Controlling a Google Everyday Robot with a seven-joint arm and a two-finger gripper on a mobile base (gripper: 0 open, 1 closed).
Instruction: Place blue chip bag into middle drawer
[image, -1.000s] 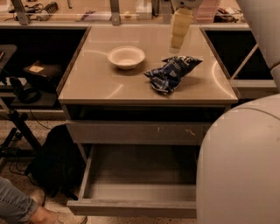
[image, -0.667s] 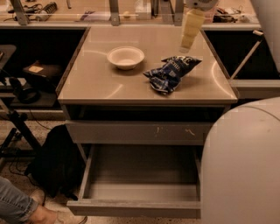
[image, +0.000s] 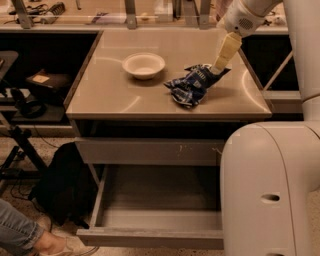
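**A:** What is on the table?

**B:** A white bowl. It has no part in the job.

**A:** Is the middle drawer ready?

**B:** Yes. It is pulled out, down low, and I see nothing in it.

**A:** Where is the blue chip bag?

**B:** On the table, just right of the bowl. It is not in the drawer yet.

**A:** And the gripper?

**B:** It points down at the bag's top right corner. I cannot tell if it is open or closed. I think the grab, the lift and the drop are all left to do.
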